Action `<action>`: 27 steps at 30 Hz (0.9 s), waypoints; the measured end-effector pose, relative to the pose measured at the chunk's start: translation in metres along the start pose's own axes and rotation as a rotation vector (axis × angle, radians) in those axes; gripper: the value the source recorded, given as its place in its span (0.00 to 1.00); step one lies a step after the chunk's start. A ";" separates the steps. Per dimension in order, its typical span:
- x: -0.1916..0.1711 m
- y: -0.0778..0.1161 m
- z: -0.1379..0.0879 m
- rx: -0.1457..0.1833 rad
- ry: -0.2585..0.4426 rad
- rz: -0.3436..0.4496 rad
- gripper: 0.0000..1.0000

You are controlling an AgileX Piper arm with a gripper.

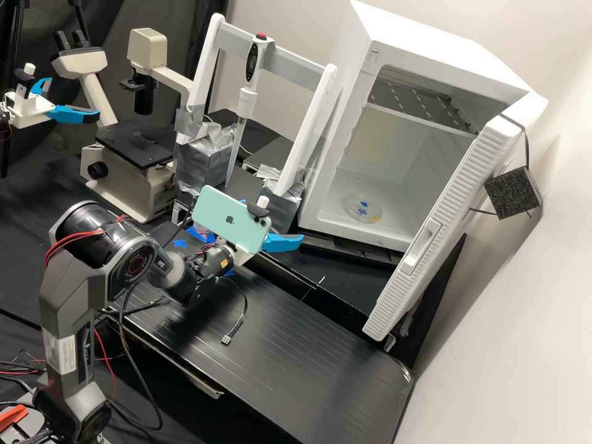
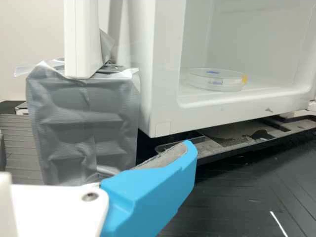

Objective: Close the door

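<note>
White cabinet [image 1: 425, 37]: is being presented with its front uncovered.
Door [image 1: 439, 237]: is being left swung wide beside the cabinet; an inward swing is probably being called for.
Gripper [image 1: 271, 220]: is being held in front of the cabinet, apart from the door; its jaws are being kept parted, with nothing being grasped, presumably because only a push is being planned.
Dish [image 1: 364, 208]: is being supported flat on the cabinet floor, apparently out of the door's path.
Pipette [image 1: 251, 61]: is being held upright by the stand crossbar [image 1: 290, 60], presumably for ready access.
Tape-wrapped block [image 2: 84, 123]: is being used, it seems, to steady a stand leg [image 2: 81, 39].
High view: the door's full spread and its handle recess [image 1: 422, 250] are being shown.
Wrist view: the dark ledge [image 2: 227, 145] under the cabinet and the bare pad [image 2: 170, 156] of one finger are being shown closely.
</note>
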 end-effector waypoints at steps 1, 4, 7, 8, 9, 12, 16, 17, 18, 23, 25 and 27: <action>0.000 0.000 0.000 0.000 0.000 0.000 1.00; 0.000 0.000 0.000 0.000 0.000 0.000 1.00; 0.000 0.000 0.000 0.000 0.000 0.000 1.00; 0.000 0.000 0.000 0.000 0.002 0.002 1.00; -0.001 0.000 0.001 -0.001 0.003 0.003 1.00; -0.010 0.003 0.006 -0.007 -0.015 0.006 1.00; -0.032 0.015 0.012 0.003 -0.002 0.055 1.00; -0.040 0.022 0.014 0.010 0.006 0.086 1.00; -0.046 0.028 0.014 0.013 0.022 0.113 1.00; -0.074 0.062 0.028 0.037 0.046 0.261 1.00; -0.082 0.076 0.034 0.052 0.053 0.322 1.00; -0.089 0.087 0.042 0.068 0.033 0.372 1.00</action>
